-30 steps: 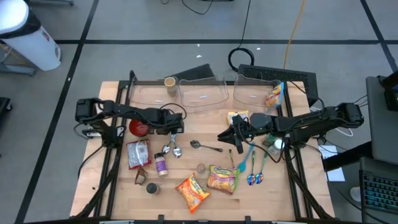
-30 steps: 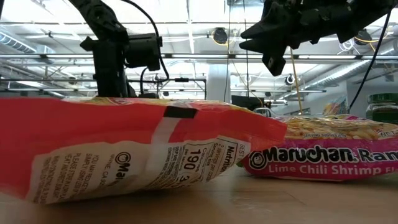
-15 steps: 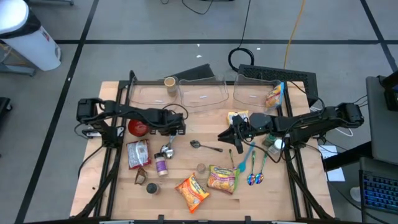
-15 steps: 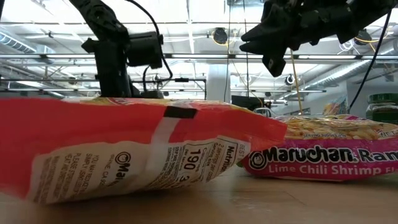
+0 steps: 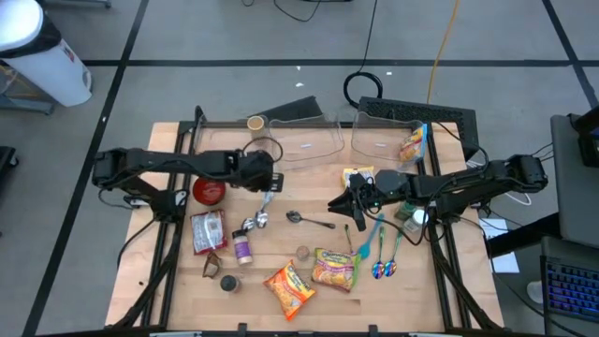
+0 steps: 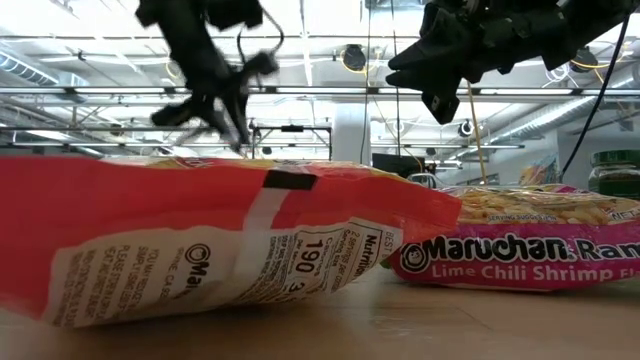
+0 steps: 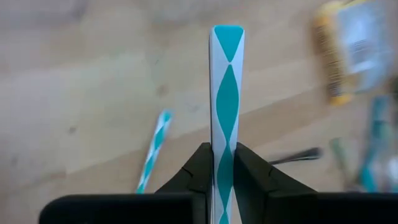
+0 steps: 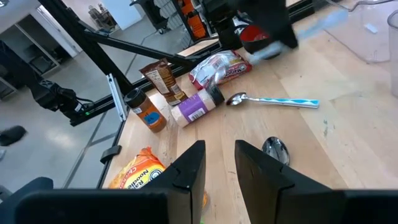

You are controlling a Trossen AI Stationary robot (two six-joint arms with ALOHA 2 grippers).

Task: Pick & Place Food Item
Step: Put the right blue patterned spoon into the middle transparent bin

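My left gripper [image 5: 266, 185] is above the table's left middle, shut on a spoon with a teal-and-white handle [image 7: 225, 93]. A second such spoon [image 5: 253, 223] lies flat on the table below it. Two ramen packs [image 5: 288, 288] [image 5: 335, 269] lie flat near the table's front edge and fill the low view [image 6: 220, 250]. My right gripper [image 5: 348, 212] hovers at the right middle, open and empty [image 8: 221, 168]. My left gripper pinches the spoon's teal-and-white handle [image 7: 224, 158] between its two fingers. The fingers lie along the handle, whose free end [image 7: 227, 34] sticks out past the fingertips. The spoon is lifted clear of the table; its bowl shows beyond the fingers.
Clear bins [image 5: 304, 140] [image 5: 388, 140] stand at the far edge, one with a snack pack [image 5: 412, 145]. A metal spoon [image 5: 309, 220], a purple-labelled bottle [image 5: 242, 248], a red lid [image 5: 209, 192], a snack bag [image 5: 208, 231], small jars and more teal spoons [image 5: 384, 248] lie about.
My left gripper has risen and gone toward the table's far edge, tipping as it went, still shut. One teal-handled spoon has come up with it, clear of the table; the other spoon has stayed where it lay.
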